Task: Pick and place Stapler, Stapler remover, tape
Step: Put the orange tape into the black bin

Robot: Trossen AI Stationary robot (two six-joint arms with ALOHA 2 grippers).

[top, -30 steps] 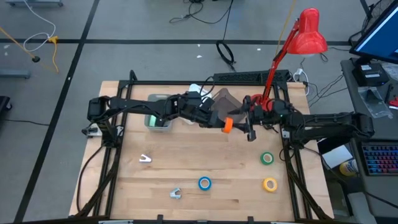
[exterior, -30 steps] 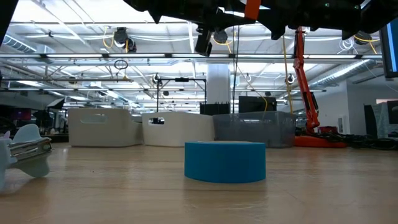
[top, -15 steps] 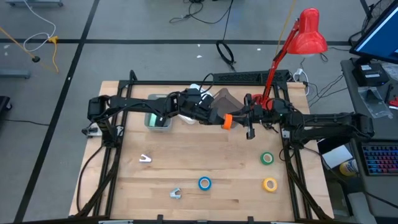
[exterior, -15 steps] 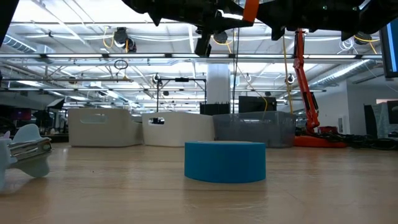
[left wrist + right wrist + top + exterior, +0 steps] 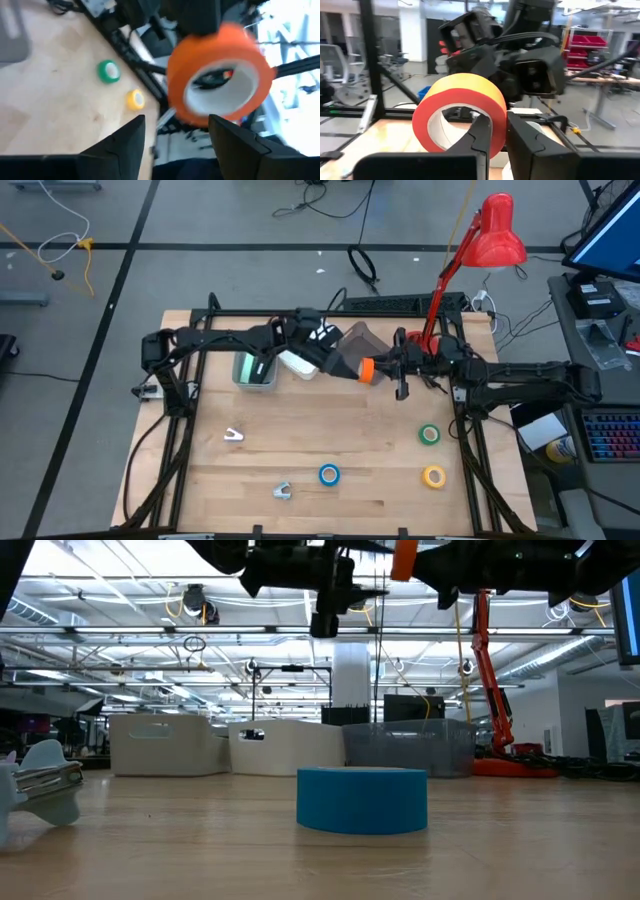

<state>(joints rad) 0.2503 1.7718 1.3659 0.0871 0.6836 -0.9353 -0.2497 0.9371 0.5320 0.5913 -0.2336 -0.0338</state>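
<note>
An orange tape roll (image 5: 367,370) with a white core hangs high over the table's far middle, and my right gripper (image 5: 381,370) is shut on it. My left gripper (image 5: 175,122) stands open just left of the roll (image 5: 220,70), its fingers short of it. On the table lie a blue tape (image 5: 329,474), a green tape (image 5: 430,434) and a yellow tape (image 5: 433,476). Two small stapler removers (image 5: 233,435) (image 5: 282,491) lie flat near the front left. No stapler shows plainly. My right gripper pinches the roll's wall (image 5: 497,112), with one finger (image 5: 481,132) inside the white core and the other (image 5: 522,137) outside on the orange band. The fingers come in about level from the table's right. The roll is lifted clear, standing on edge.
A clear bin (image 5: 255,370), a white bin (image 5: 298,364) and a grey bin (image 5: 357,343) stand in a row at the far side, under the arms. A red desk lamp (image 5: 470,255) rises at the far right. Black frame rails run along the table's left and right edges.
My left gripper has come off the orange tape, stayed close beside it and rolled its wrist. The roll has stayed in the air at my right gripper, shifting slightly toward the far edge.
</note>
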